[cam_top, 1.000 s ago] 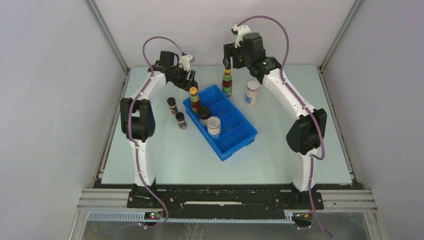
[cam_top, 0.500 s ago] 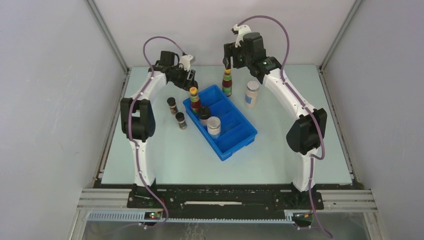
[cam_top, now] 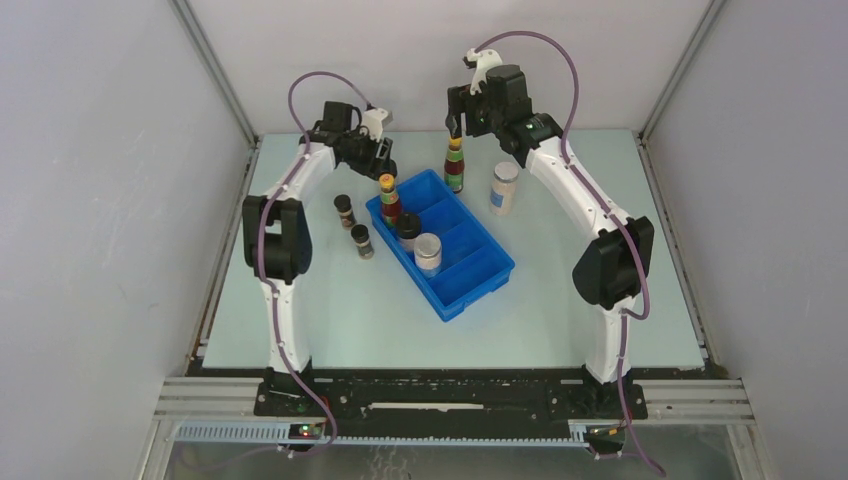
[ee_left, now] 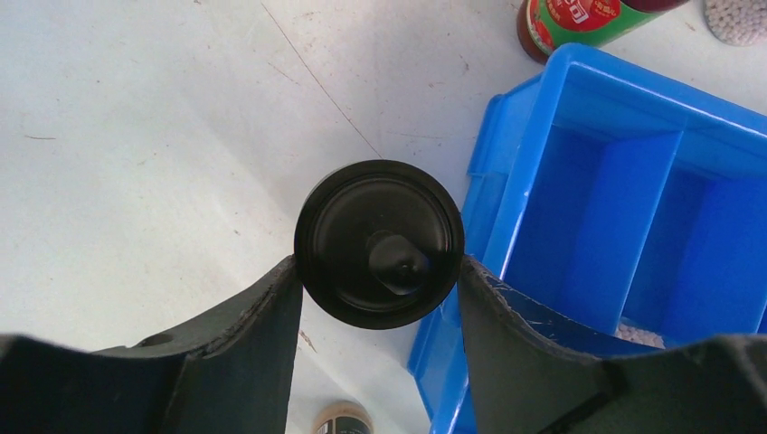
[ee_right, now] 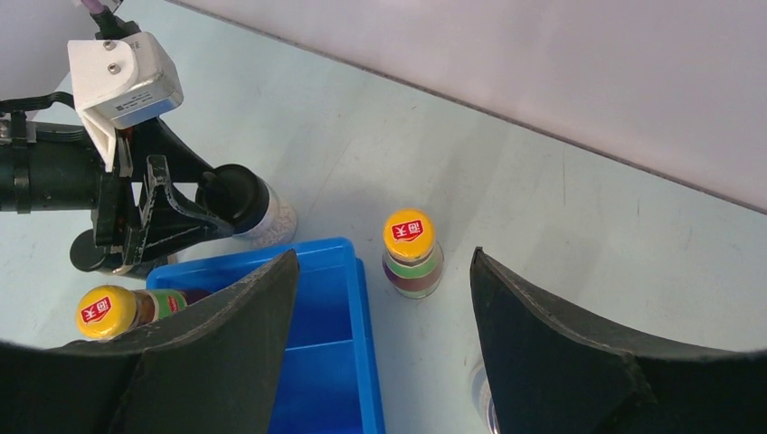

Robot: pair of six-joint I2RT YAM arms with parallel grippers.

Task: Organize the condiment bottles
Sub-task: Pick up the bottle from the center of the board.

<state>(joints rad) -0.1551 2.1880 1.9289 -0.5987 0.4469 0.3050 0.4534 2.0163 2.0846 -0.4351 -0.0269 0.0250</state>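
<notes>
A short black-lidded jar [ee_left: 379, 242] stands on the table [ee_left: 136, 136] between the left fingers [ee_left: 240, 362], which clamp its lid from both sides, just beside the blue tray [ee_left: 516, 181]. Only the right wrist view shows its pale grainy contents. That view also shows a yellow-capped tall bottle [ee_right: 411, 253] beyond the open right fingers [ee_right: 561, 362].

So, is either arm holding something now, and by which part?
The left fingers grip a black-lidded jar by the sides of its lid; the right fingers hold nothing.
</notes>
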